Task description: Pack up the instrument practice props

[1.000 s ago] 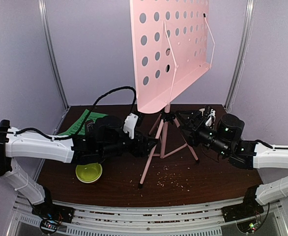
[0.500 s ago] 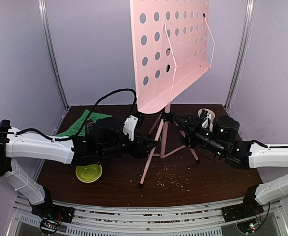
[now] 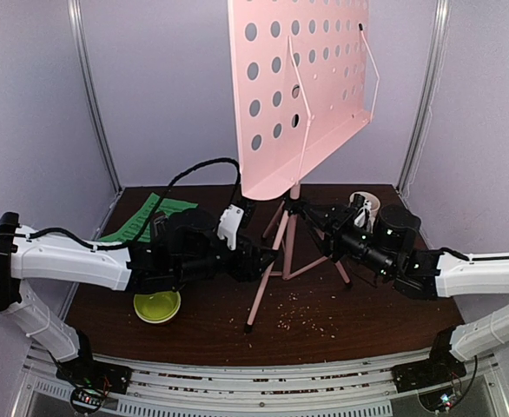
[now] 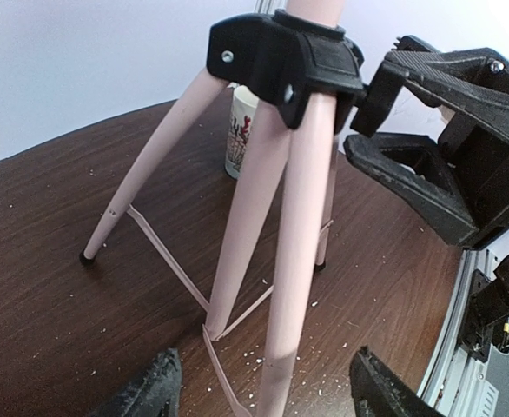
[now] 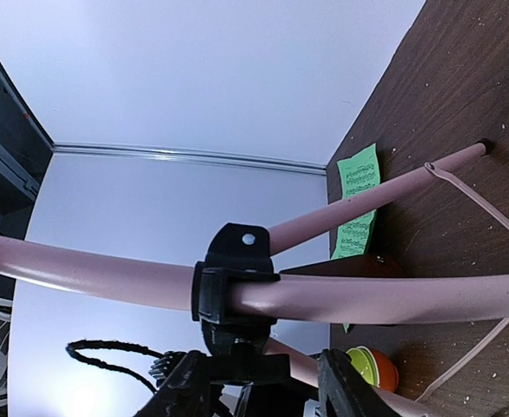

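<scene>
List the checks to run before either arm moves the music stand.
1. Left pincer straddles a front leg of the music stand, jaws apart, not touching: ok.
2. Right pincer at the black hub, firm grip: cannot tell.
3. Stand upright, visible feet on the table: ok.
4. White mug clear of the right arm: cannot tell.
5. Green pages on the table, away from the legs: ok.
6. Yellow-green bowl clear of the legs: ok.
</scene>
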### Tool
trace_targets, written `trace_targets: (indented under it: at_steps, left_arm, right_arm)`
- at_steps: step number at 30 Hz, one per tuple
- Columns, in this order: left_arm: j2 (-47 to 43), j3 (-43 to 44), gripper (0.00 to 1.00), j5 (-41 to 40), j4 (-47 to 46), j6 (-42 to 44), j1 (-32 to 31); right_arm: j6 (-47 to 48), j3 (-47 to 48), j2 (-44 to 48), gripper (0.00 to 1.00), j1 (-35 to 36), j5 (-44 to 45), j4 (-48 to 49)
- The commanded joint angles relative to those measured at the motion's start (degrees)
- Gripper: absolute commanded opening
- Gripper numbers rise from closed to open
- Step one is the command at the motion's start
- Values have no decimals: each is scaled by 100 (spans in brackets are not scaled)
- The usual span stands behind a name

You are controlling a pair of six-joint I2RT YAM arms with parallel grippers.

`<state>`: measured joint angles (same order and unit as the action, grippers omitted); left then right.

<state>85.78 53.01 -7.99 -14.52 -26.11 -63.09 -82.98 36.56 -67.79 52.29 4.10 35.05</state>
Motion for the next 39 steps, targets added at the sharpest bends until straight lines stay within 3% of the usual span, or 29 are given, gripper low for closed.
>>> trace_targets:
  at_steps: [1,18,33,35,39]
  left_arm:
    - [-44,-37,70,61,-321,-43,25]
    - [8,-103,69,164,-425,-83,25]
    - [30,-109,70,141,-420,-68,25]
    - [38,-102,70,140,-411,-66,25]
    - [77,-92,70,125,-411,-37,25]
  right_arm:
    - [-71,251,-140,44,133,27,195]
    - [-279,161,-214,48,369,551,608]
    - [-292,24,-147,24,390,863,674]
    - [-294,8,-147,25,391,873,684]
    - [-310,3,-138,39,388,906,696]
